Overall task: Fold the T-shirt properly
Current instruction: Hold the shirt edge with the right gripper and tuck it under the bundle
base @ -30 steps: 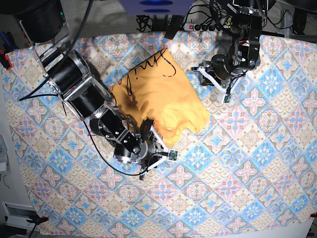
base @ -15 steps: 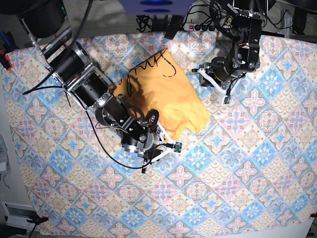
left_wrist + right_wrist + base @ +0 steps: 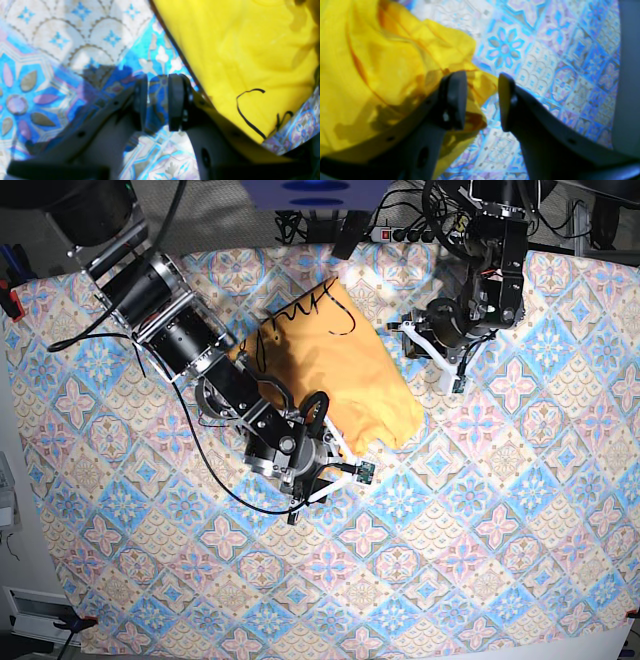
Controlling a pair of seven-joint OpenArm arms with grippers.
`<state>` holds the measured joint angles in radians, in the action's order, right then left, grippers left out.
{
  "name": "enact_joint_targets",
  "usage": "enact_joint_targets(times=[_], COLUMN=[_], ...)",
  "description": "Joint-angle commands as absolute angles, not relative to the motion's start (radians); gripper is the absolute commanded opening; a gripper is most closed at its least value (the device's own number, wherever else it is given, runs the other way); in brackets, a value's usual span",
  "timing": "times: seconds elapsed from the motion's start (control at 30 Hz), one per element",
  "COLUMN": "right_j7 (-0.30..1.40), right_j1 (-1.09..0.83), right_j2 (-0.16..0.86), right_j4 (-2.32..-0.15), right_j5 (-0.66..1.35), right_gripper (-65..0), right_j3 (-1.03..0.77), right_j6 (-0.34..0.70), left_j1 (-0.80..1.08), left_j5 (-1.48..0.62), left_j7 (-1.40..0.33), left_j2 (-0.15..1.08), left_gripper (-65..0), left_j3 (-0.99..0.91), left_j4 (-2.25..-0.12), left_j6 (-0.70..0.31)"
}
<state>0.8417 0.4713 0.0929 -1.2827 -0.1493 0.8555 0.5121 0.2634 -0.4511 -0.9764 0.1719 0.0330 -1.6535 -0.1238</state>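
The T-shirt [image 3: 330, 375] is lying bunched on the tabletop's patterned cloth [image 3: 480, 520], and with the right hand [image 3: 481, 100] gaping beside its hem and the left hand [image 3: 156, 102] narrowly parted and empty, the loose fold is risking springing apart.

The T-shirt [image 3: 335, 375] is laid on the patterned cloth [image 3: 480, 520], in the upper middle of the base view. The right gripper [image 3: 340, 470] is positioned at the T-shirt's lower edge, on the base view's left side; in the right wrist view a corner of fabric is seen between its parted jaws. The left gripper [image 3: 430, 350] is positioned just beside the T-shirt's right edge, over the patterned cloth, with only cloth seen between its fingers [image 3: 176, 100].
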Motion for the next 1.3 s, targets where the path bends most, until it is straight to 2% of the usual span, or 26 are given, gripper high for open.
enact_joint_targets(times=[0.0, 0.53, 0.87, 1.03, 1.27], right_j7=[0.831, 0.822, 0.737, 0.736, 0.733], right_j1=[0.498, 0.437, 0.437, 0.440, 0.441], right_j2=[0.085, 0.091, 0.104, 0.119, 0.120], right_j4=[-1.300, -1.291, -1.167, -1.168, -1.168], right_j5=[-0.145, -0.147, -0.147, -0.147, -0.147], right_gripper=[-43.9, -44.0, -44.2, -52.3, -52.9], right_j3=[0.851, 0.852, 0.852, 0.851, 0.851], right_j6=[0.507, 0.507, 0.507, 0.509, 0.509], left_j1=[0.257, 0.232, 0.232, 0.232, 0.232], left_j5=[-0.458, -0.463, -0.463, -0.463, -0.464], left_j7=[-0.966, -0.967, -0.967, -0.967, -0.967], left_j2=[0.176, 0.176, 0.176, 0.176, 0.176], left_gripper=[-51.4, -51.4, -51.4, -51.4, -51.4], left_j3=[0.031, 0.031, 0.031, 0.031, 0.031], left_j4=[-1.669, -1.647, -1.647, -1.647, -1.647], left_j6=[-0.125, -0.125, -0.125, -0.125, -0.125])
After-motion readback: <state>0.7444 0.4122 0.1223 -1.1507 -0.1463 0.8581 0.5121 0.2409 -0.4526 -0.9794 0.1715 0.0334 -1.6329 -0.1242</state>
